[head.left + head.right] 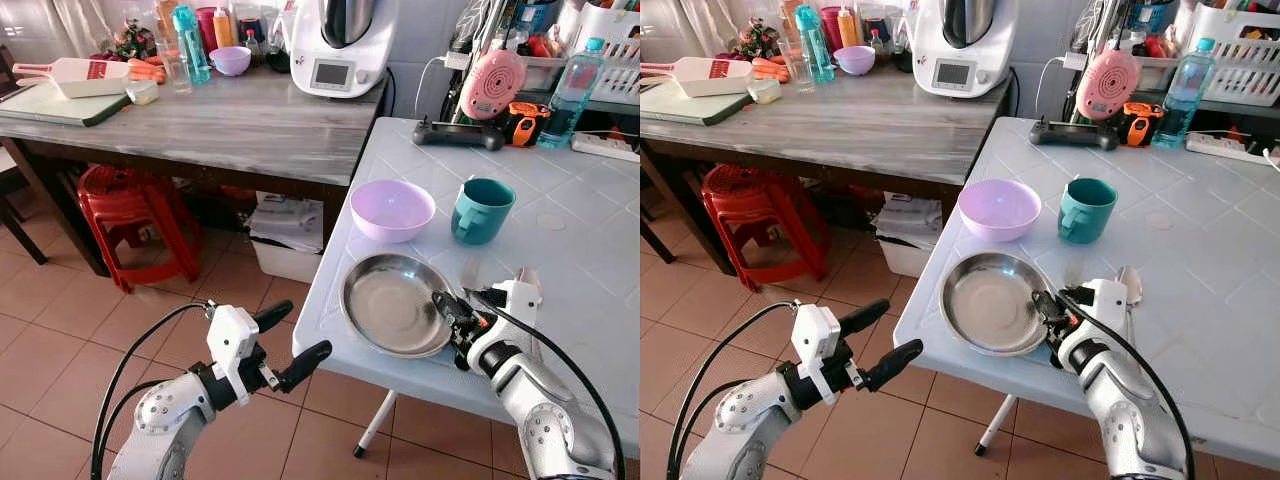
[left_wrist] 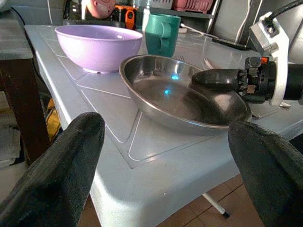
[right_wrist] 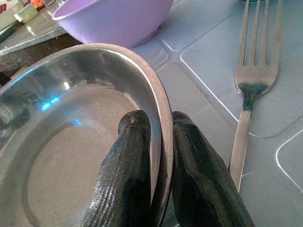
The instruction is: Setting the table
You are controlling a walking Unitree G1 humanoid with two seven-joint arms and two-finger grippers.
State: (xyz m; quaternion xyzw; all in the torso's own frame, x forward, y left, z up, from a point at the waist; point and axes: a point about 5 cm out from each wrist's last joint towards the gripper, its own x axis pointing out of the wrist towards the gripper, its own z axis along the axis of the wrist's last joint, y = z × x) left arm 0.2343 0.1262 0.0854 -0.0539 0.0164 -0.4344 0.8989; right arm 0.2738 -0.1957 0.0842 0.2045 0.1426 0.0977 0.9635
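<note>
my right hand (image 3: 158, 156) pinching plate (image 1: 385, 305) rim at table's (image 1: 560, 230) near edge | left hand (image 1: 290, 345) released, off-table | bowl (image 1: 392, 208), cup (image 1: 481, 209), fork (image 3: 251, 75) out | plate placement left, I'd guess

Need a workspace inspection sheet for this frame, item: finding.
Surface: light blue plastic table, tile-patterned top.
Job's things: round steel plate near the front edge; lilac plastic bowl and teal mug behind it, apart; metal fork beside the plate.
Clutter: water bottle, pink round gadget, black controller at the far edge.
Grippers: right gripper pinching the plate rim; left gripper open, over the floor off the table.
Cables: black cables along both arms.
Surroundings: grey wooden table, red plastic stool, tiled floor.
</note>
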